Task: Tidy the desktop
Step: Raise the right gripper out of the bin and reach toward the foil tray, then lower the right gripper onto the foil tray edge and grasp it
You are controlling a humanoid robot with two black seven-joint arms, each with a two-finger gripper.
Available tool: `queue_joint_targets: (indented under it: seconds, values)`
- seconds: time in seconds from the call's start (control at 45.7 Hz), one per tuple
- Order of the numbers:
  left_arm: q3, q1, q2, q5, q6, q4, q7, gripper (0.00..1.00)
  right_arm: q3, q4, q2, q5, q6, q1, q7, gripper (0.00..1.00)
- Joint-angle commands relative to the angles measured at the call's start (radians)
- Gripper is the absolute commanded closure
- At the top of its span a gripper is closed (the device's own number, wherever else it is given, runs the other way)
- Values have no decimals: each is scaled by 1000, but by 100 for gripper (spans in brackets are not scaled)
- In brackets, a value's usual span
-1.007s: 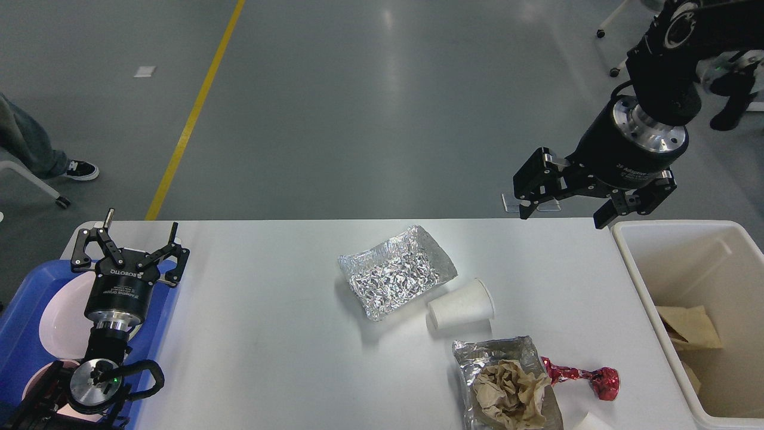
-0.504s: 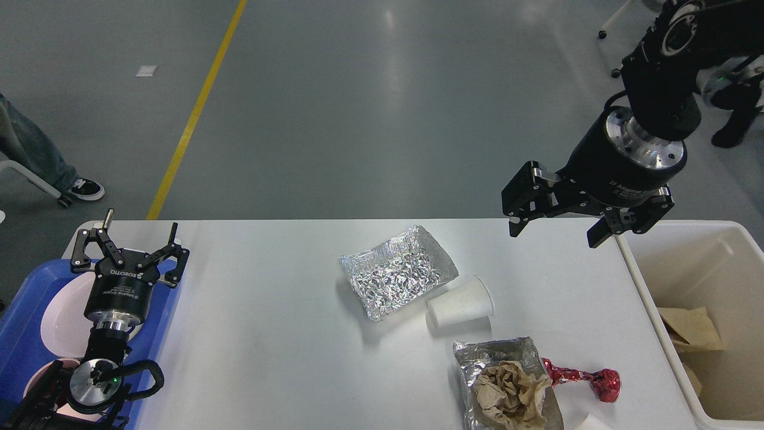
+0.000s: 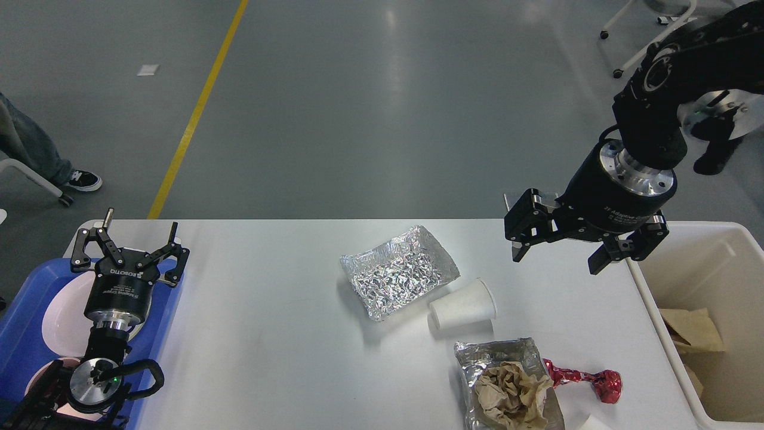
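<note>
Best to bring the right gripper (image 3: 555,260) down and left toward the white paper cup (image 3: 462,303), lying on its side near the middle-right of the desktop (image 3: 268,334), just right of the crumpled foil tray (image 3: 399,272); line the fingers across the cup's round body, close gently so thin paper does not crush, then lift clear and carry right to the cream bin (image 3: 692,280). Alternatively, go for the nearer foil pouch stuffed with brown paper (image 3: 507,388) or the red wrapper (image 3: 582,379) beside it, both toward the near right edge. Right jaws spread wide, holding nothing, touching nothing, hovering over the far right part of the desktop close to the bin's rim. Left gripper (image 3: 128,251) parked over the blue tray (image 3: 27,310) at the far left edge, fingers likewise splayed apart and empty. Bin already with some brown paper inside.
</note>
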Motion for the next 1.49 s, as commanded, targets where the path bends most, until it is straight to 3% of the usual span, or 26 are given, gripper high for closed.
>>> queue_joint_targets:
  seconds: [0.0,0.175,0.35,0.569,0.745,0.898,1.161,1.467]
  values:
    - [0,0,0,0,0,0,0,3,8,2,-2,4,-2,-25,0,0]
    - [0,0,0,0,0,0,0,3,109,-8,7,0,-89,-113,-5,0]
    - [0,0,0,0,0,0,0,3,218,-90,70,25,-272,-263,-12,0]
    - [0,0,1,0,0,0,0,3,289,-264,166,314,-388,-485,-37,0]
    - [0,0,0,0,0,0,0,4,315,-380,228,552,-543,-662,-35,0]
    - [0,0,0,0,0,0,0,4,364,-503,258,601,-556,-803,-29,0]
    - [0,0,0,0,0,0,0,3,603,-679,287,599,-562,-1024,-29,0]
    - [0,0,0,0,0,0,0,4,613,-922,386,544,-614,-1205,-35,0]
